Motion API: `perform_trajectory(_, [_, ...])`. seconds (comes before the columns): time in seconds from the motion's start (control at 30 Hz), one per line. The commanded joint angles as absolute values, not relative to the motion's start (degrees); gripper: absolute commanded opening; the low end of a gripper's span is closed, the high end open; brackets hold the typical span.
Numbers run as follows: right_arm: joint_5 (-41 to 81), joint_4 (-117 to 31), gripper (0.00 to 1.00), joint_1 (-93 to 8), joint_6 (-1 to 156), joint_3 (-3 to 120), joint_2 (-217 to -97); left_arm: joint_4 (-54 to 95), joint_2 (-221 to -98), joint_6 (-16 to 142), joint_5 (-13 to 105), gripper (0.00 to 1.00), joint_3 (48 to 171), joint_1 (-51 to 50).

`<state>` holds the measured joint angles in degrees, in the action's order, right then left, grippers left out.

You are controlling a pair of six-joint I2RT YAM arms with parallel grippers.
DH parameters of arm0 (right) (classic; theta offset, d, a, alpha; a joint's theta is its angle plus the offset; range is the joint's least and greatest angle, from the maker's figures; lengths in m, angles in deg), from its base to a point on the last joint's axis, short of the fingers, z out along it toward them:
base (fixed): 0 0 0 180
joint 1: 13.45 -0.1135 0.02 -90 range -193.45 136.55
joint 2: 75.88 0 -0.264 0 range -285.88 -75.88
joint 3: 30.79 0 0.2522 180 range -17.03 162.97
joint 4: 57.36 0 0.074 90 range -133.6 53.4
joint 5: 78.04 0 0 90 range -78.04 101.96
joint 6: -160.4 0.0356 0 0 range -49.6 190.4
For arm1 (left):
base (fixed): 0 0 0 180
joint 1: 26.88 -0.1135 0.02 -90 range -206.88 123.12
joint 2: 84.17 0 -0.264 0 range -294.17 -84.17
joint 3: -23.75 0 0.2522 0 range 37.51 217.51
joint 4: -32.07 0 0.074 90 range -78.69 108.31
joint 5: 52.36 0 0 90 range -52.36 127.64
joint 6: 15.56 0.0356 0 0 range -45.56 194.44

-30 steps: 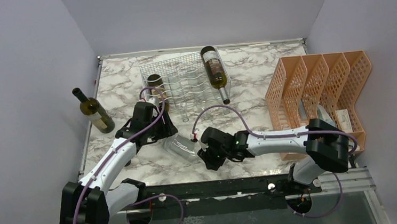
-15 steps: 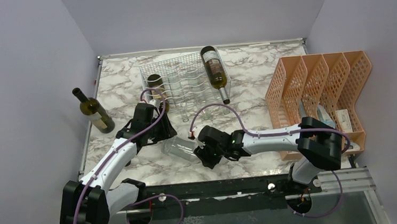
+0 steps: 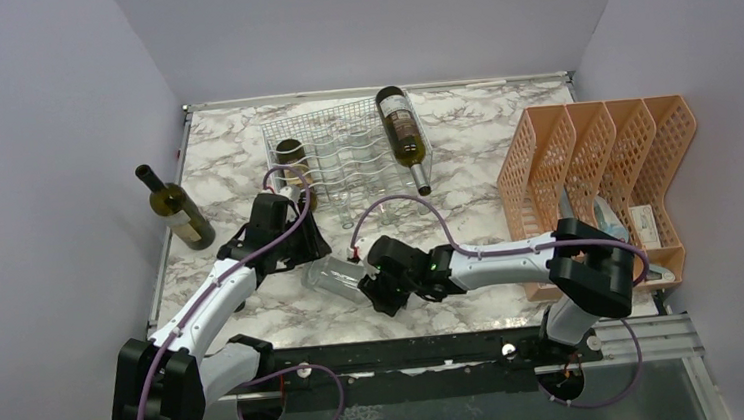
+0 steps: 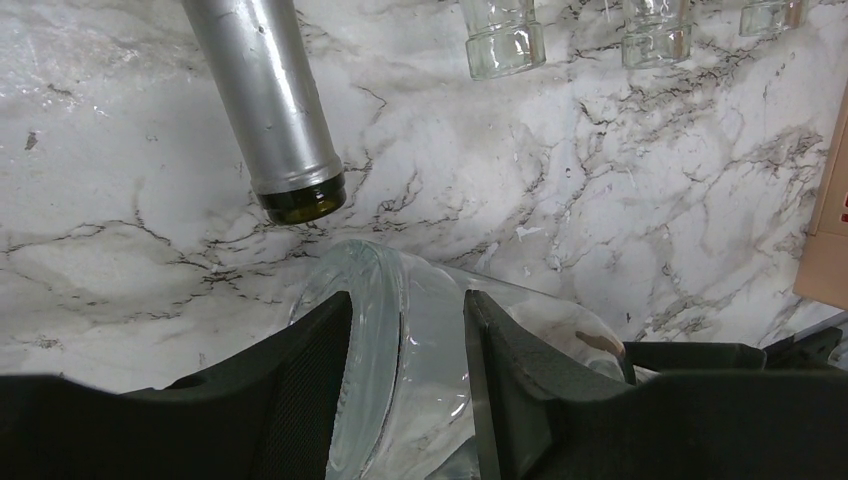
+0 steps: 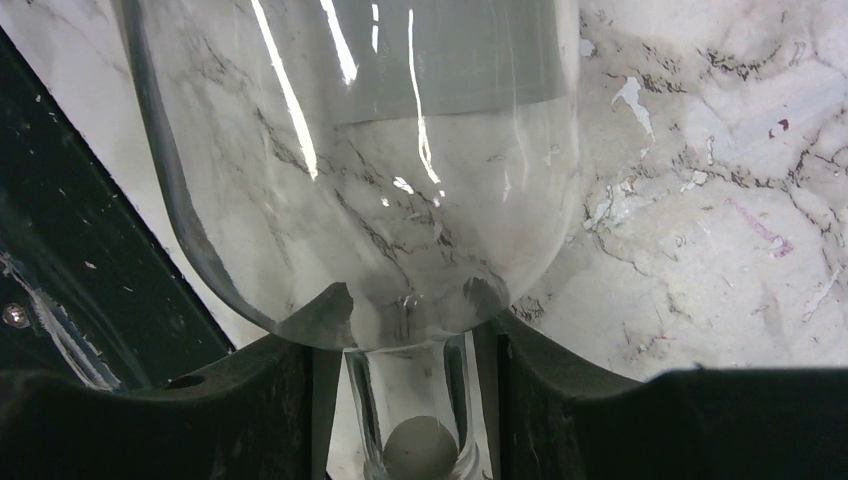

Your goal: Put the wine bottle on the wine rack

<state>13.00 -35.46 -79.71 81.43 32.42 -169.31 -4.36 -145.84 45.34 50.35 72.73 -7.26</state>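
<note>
- Clear bottle [image 3: 338,276] is lying on the desk [image 3: 465,163], centre frame, not yet on the rack [image 3: 339,157].
- Right pincer [image 3: 367,284] is standing slack around its neck; left pincer [image 3: 306,255] grip unclear.

I counted three dark bottles: the far-left bottle [image 3: 177,214], the left-cradle bottle [image 3: 291,156] and the tilted bottle [image 3: 404,137]. Clear ones made four: one clear wine bottle [image 3: 336,276] off the rack, plus three clear necks [image 4: 497,40] at its edge. There was one wine rack [image 3: 320,115] and one orange tray [image 3: 546,171].
</note>
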Motion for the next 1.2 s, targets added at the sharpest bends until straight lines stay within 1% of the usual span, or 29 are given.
perform_trajectory(0.0, [12.2,-42.0,0.52,-79.5,80.2,32.4,-171.0,-5.3,-145.9,45.3,52.1,0.49,72.1,-7.2])
perform_trajectory(0.2, [11.3,-45.4,0.5,-79.6,80.2,31.1,-172.2,-5.2,-146.0,45.1,52.3,0.46,72.0,-7.1])
perform_trajectory(0.27, [10.7,-45.8,0.47,-79.6,80.2,30.6,-172.5,-5.3,-145.9,45.0,52.5,0.45,72.0,-7.1])
perform_trajectory(0.3, [10.5,-45.9,0.44,-79.6,80.2,30.4,-172.5,-5.2,-145.9,45.0,52.5,0.45,71.9,-7.1])
perform_trajectory(0.33, [10.3,-46.0,0.39,-79.6,80.1,30.3,-172.3,-5.3,-145.8,45.0,52.5,0.45,71.9,-7.1])
perform_trajectory(0.47, [10.5,-46.4,0.08,-79.6,79.6,29.3,-170.8,-5.2,-145.3,44.8,52.7,0.45,72.1,-7.1])
perform_trajectory(0.5, [11.6,-46.2,0.02,-79.6,79.1,29.3,-170.3,-5.2,-145.1,44.7,52.8,0.46,72.1,-7.1])
perform_trajectory(0.7, [15.0,-43.7,0.01,-79.6,78.3,30.6,-166.3,-5.2,-143.2,44.4,51.4,0.54,72.4,-7.1])
perform_trajectory(0.93, [16.3,-41.4,0.01,-79.6,78.8,30.4,-160.0,-7.0,-139.2,44.2,47.1,0.68,73.7,-7.1])
perform_trajectory(1.07, [17.0,-40.8,0.01,-79.6,78.7,29.4,-156.2,-8.9,-136.7,45.0,43.8,0.73,75.3,-7.1])
perform_trajectory(1.17, [17.5,-40.3,0.01,-79.6,78.4,28.6,-153.4,-10.0,-134.6,45.5,40.9,0.74,76.7,-7.1])
